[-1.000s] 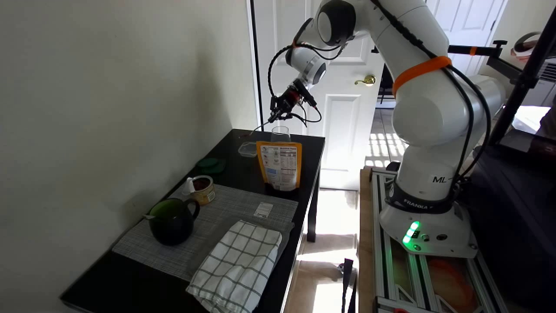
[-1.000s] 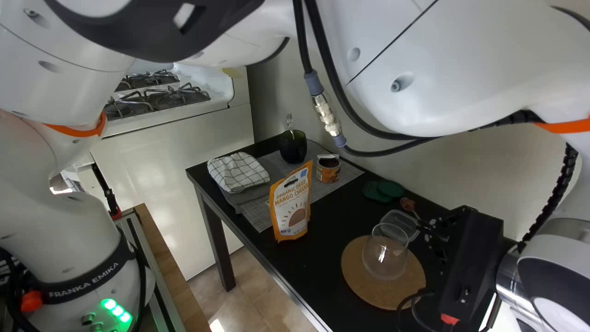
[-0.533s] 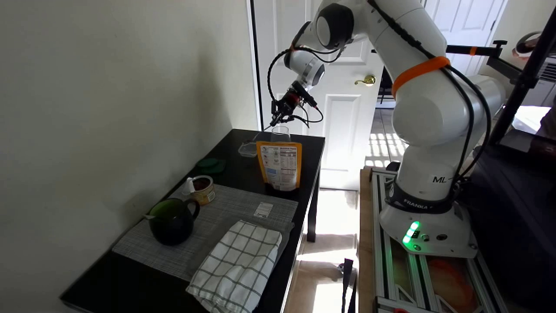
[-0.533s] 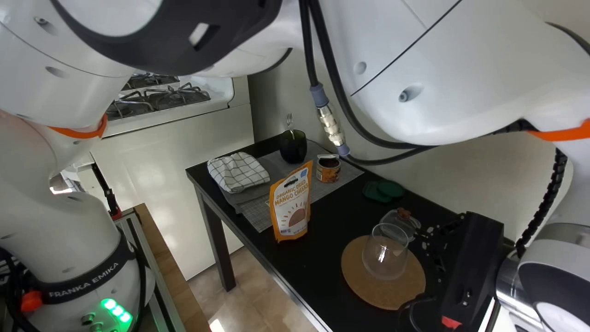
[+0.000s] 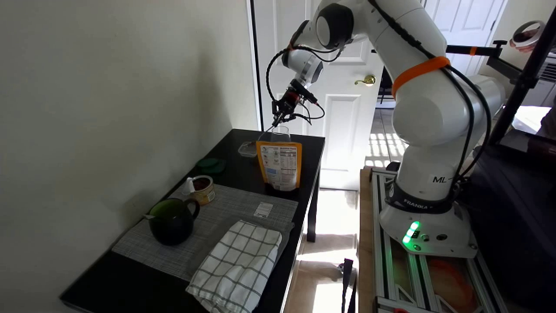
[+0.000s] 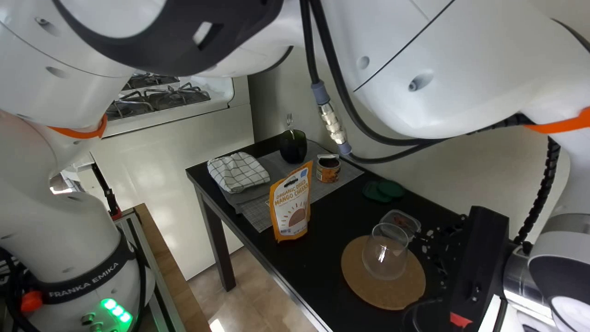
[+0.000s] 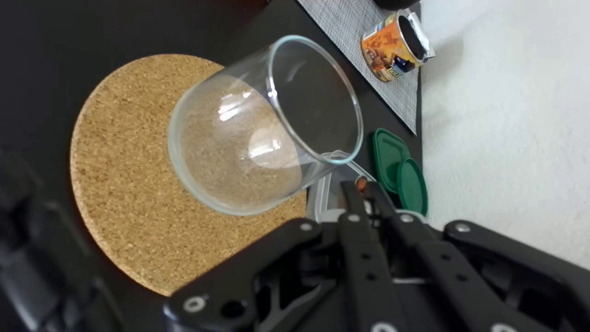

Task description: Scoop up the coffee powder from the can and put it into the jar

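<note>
The orange-brown can [image 6: 328,171] stands upright on the placemat, its foil lid peeled back; it also shows in the wrist view [image 7: 385,50]. My gripper [image 7: 361,188] is shut on a thin-handled spoon [image 5: 266,131]; its reddish tip shows just past the fingertips in the wrist view. A clear round glass vessel [image 6: 385,258] stands upright beside the gripper. A clear plastic tub [image 5: 247,150] lies just beyond the fingertips. Reddish-brown matter shows within the tub's outline; I cannot tell whether it is in the tub or on the spoon. Which clear vessel is the jar, I cannot tell.
The glass stands on a round cork mat [image 7: 133,207]. Green lids [image 6: 383,190] lie near the wall. An orange-and-white pouch [image 6: 291,203] stands upright near the front edge. A dark green pot [image 5: 171,222] and a folded checked towel [image 5: 241,258] are farther along.
The gripper with the spoon has shifted, bringing the spoon's head from near the wall to over the clear tub. The brown heap now looks lower and flatter. The vessels have not moved.
</note>
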Robot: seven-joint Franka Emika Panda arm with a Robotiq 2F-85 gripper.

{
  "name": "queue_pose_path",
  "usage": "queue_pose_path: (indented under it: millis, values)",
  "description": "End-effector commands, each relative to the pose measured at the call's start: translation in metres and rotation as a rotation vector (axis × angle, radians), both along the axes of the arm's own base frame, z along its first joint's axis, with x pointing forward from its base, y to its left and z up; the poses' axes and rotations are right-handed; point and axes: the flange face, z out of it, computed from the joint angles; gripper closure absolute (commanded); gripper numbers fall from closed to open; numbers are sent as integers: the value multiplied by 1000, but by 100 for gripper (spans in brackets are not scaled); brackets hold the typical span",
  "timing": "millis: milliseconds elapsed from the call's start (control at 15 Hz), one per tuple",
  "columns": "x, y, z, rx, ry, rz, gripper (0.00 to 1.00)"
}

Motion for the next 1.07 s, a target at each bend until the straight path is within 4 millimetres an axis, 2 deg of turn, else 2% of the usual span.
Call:
queue_pose_path:
  millis: [0,267,600,1000]
  values:
    - [4,-3,15,3,9,1,98]
    - [9,-5,36,-42,70,4,98]
    - [16,-5,52,-88,131,16,98]
    - [36,11,68,-152,215,45,98]
